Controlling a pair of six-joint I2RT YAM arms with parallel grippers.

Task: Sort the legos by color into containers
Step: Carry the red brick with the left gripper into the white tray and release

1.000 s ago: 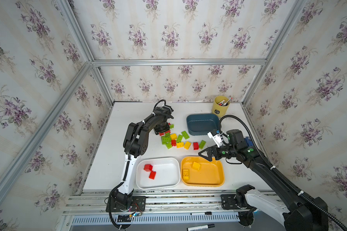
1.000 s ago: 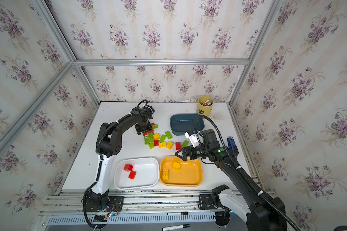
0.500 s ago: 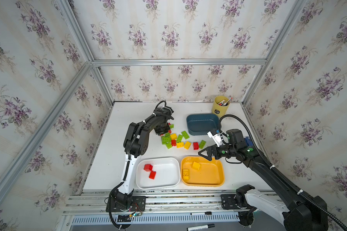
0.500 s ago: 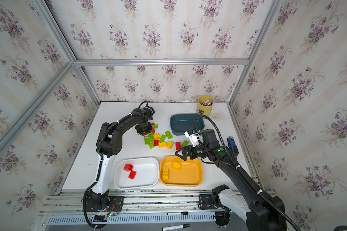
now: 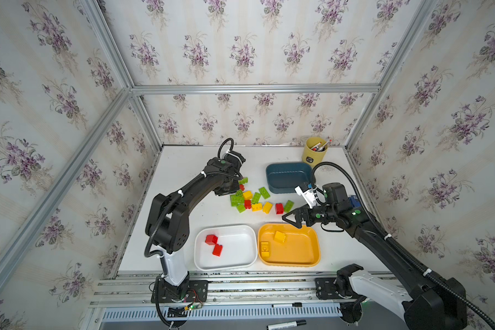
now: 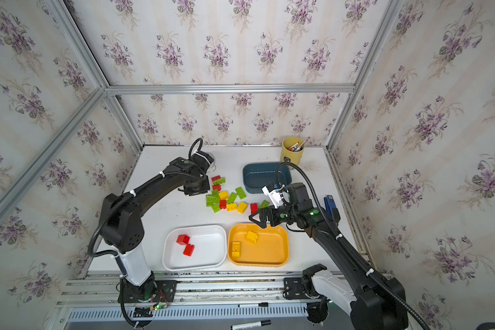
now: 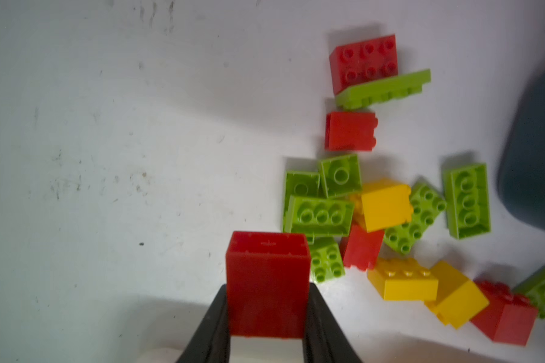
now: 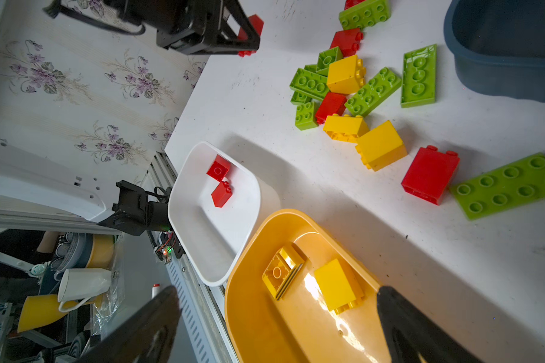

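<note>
The left pincer is clamped narrowly on a red brick, one finger on each flat side. The brick's long axis runs along the fingers and its far end juts past their tips; I cannot tell which way its studs face. It sits just beside the loose pile of legos, at the pile's edge nearest the left arm, and the blurred wrist view does not show whether it touches the surface. In the pile, red, yellow and lime bricks lie at all angles, some studs-up and some hollow-side-up. On the pile's near side, towards the arm bases, the white tray holds two red bricks close together. The orange-yellow tray, touching it, holds two yellow bricks, one of them hollow-side-up. On the pile's far side the dark teal tray shows its bare floor. The right pincer stands spread wide with nothing between its fingers, above the orange-yellow tray's rim nearest the pile.
</note>
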